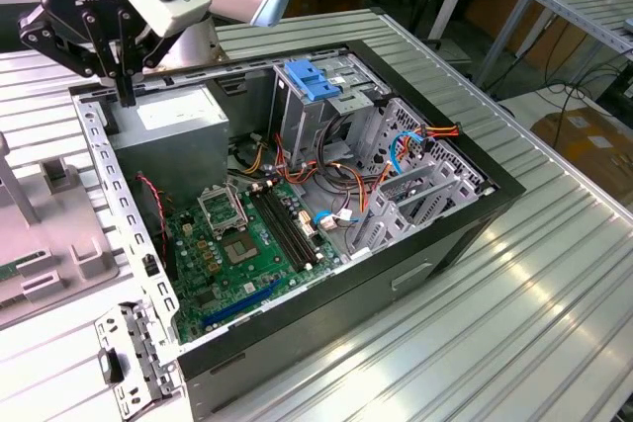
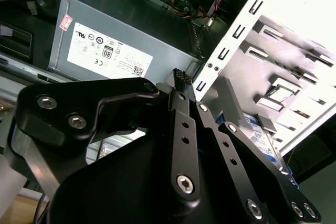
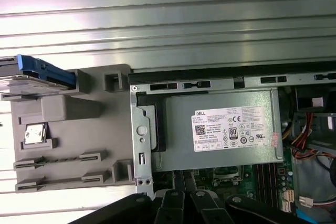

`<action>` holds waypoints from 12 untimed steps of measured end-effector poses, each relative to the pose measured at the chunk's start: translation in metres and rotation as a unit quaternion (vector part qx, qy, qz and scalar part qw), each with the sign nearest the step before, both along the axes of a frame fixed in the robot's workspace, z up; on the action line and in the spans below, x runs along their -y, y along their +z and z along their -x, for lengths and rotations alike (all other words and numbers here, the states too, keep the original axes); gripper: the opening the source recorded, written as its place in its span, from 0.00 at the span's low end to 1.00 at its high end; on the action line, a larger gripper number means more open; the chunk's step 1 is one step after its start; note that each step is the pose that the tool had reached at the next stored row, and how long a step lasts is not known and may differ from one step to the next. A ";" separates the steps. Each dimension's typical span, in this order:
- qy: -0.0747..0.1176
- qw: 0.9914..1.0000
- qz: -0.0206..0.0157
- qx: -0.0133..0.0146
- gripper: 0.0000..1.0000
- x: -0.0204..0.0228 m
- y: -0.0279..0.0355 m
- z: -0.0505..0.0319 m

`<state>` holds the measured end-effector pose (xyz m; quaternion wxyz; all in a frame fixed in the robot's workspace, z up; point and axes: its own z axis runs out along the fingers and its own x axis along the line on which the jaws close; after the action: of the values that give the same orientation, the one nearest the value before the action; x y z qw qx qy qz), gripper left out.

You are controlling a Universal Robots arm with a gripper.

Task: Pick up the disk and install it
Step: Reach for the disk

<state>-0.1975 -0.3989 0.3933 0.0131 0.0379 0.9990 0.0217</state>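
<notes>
The disk [image 3: 31,77] lies at one end of a grey holder block [image 3: 68,108] beside the open computer case; its blue carrier rail and silver edge show in the first wrist view. In the second wrist view its white label with a blue stripe [image 2: 261,136] peeks out behind the black finger links. My gripper [image 1: 126,96] hangs over the case's metal side rail [image 1: 109,180], next to the grey power-supply box [image 1: 173,121] and apart from the disk. Its fingers [image 2: 180,77] stand together with nothing between them.
The open case [image 1: 445,234] holds a motherboard [image 1: 232,244], loose cables and a grey drive cage [image 1: 336,121] topped by a blue bracket [image 1: 312,78]. The holder block [image 1: 59,234] also carries a small silver chip [image 3: 35,134]. Ribbed metal tabletop [image 1: 514,323] surrounds the case.
</notes>
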 end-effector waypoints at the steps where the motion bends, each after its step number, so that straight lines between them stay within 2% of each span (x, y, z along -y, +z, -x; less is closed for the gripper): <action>1: 0.000 1.000 0.000 0.000 0.11 0.0000 0.0000 0.0007; 12: 0.000 1.000 0.000 0.000 0.11 0.0000 0.0000 0.0104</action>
<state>-0.2079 -0.3989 0.3933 0.0131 0.0379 0.9990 0.0217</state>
